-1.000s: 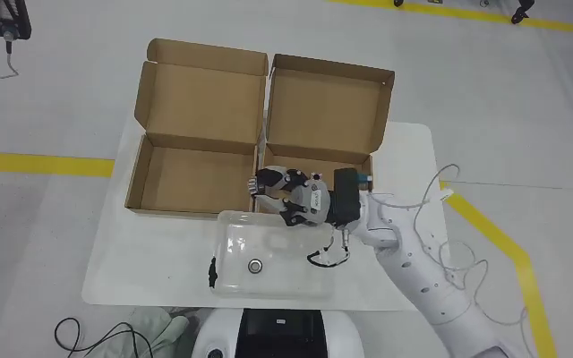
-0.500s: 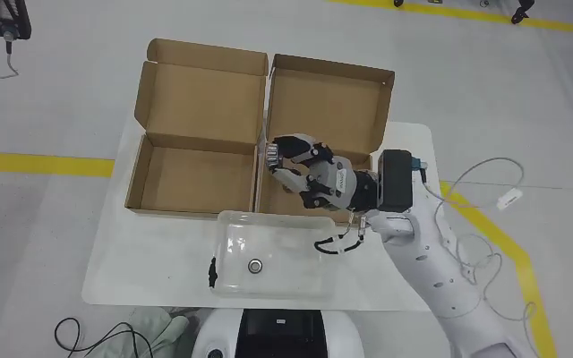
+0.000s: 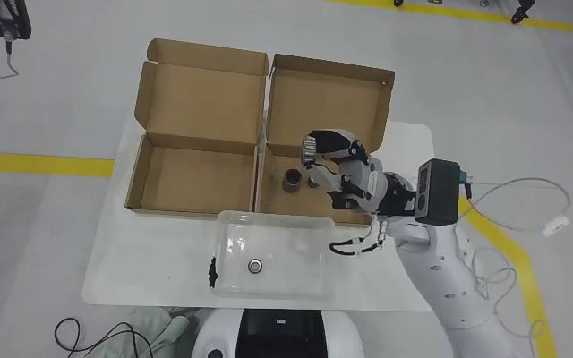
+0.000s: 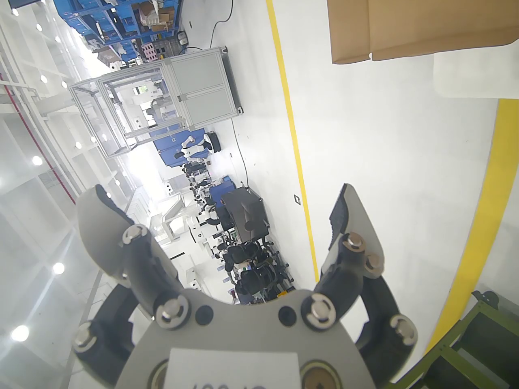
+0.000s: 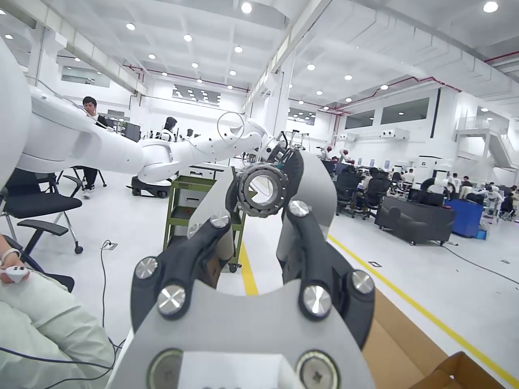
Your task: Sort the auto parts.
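**Bearing on its way to the box.** A silver-grey, ribbed metal bearing ring (image 5: 261, 194) is gripped between the fingers of the right gripper (image 3: 312, 149). It is held raised over the right-hand brown cardboard box (image 3: 327, 103), which lies open at about one o'clock on the white table (image 3: 134, 259).

Two parts are seen on that box's floor: a dark round ring (image 3: 291, 182) and, just beside it at three o'clock, a smaller dark piece (image 3: 312, 183). A second open brown cardboard box (image 3: 192, 179) is set at eleven o'clock. At six o'clock a clear plastic tub (image 3: 286, 234) is seen with one small round metal part (image 3: 256, 266) inside. The left gripper (image 4: 221, 204) is shown away from the table, its fingers spread wide and nothing between them.

The step in hand is judged to be the delivery of the bearing to the right-hand box. For the next move, the wrist would need to be tipped down and lowered to a bare patch of the floor beside the two parts. The ring could then be let go low enough that it is not sent rolling.
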Robot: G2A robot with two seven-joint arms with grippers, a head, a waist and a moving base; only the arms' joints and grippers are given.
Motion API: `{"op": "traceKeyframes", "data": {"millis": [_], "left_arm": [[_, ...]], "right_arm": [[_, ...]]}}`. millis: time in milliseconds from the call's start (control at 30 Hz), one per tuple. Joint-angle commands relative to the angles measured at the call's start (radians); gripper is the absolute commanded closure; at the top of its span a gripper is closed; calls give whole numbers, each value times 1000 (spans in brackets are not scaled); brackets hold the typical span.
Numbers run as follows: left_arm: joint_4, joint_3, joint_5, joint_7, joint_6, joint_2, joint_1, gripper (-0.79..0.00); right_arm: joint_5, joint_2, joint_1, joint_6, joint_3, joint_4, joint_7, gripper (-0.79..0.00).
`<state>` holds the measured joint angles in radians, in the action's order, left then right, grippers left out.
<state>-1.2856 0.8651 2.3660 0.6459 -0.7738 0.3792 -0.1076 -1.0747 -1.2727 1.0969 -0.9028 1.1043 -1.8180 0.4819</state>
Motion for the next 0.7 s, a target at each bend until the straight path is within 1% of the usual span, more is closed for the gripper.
{"op": "traceKeyframes", "data": {"millis": [0, 267, 367, 433, 533, 667], "left_arm": [[0, 0, 0, 0, 0, 0, 0, -785], [0, 0, 0, 0, 0, 0, 0, -785], [0, 0, 0, 0, 0, 0, 0, -785], [0, 0, 0, 0, 0, 0, 0, -785], [0, 0, 0, 0, 0, 0, 0, -785], [0, 0, 0, 0, 0, 0, 0, -785]], "right_arm": [[-18, 1, 11, 5, 2, -1, -2, 0], [-93, 5, 69, 38, 12, 7, 2, 0], [-114, 8, 79, 43, 18, 21, -28, 0], [-125, 10, 77, 29, 14, 31, -64, 0], [-123, 12, 71, 45, 22, 31, -120, 0], [-135, 12, 61, 103, 17, 36, -210, 0]]}}
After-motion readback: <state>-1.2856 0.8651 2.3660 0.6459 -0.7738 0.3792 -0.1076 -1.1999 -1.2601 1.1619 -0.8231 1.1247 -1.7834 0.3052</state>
